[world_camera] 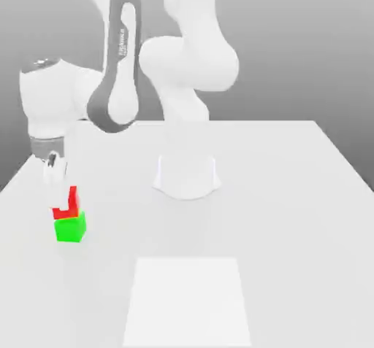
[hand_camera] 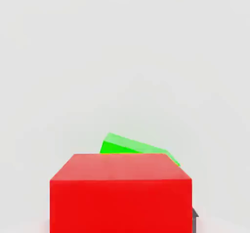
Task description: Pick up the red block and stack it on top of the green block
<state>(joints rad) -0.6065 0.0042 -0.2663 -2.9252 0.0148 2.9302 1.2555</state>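
Claw (world_camera: pixel 58 193) position: near the table's edge on the exterior view's left, hanging from the white arm (world_camera: pixel 117 69) directly over the two blocks. It appears to be pinching the red block, since pale fingers run down beside that block's upper part and the hand view shows the block sitting close beneath the camera.

Table (world_camera: pixel 292 193): a plain white surface. A lighter square patch (world_camera: pixel 186 299) lies near its front edge, well apart from the work.

Red block (world_camera: pixel 67 206): held at or just above the top of the green block (world_camera: pixel 70 227). Whether the two faces are touching cannot be told. In the hand view, the red block (hand_camera: pixel 121 193) covers most of the green block (hand_camera: pixel 134 146), of which a sliver shows beyond one edge, so the two are likely not fully aligned.

Recommended procedure for the placing step:
1. Correct the sideways offset before lowering further.
2. Lower slowly until the red block rests flat.
3. Release only when the block is seated, then lift straight up to avoid dragging it off.

Risk: an off-centre release may tip the stack.
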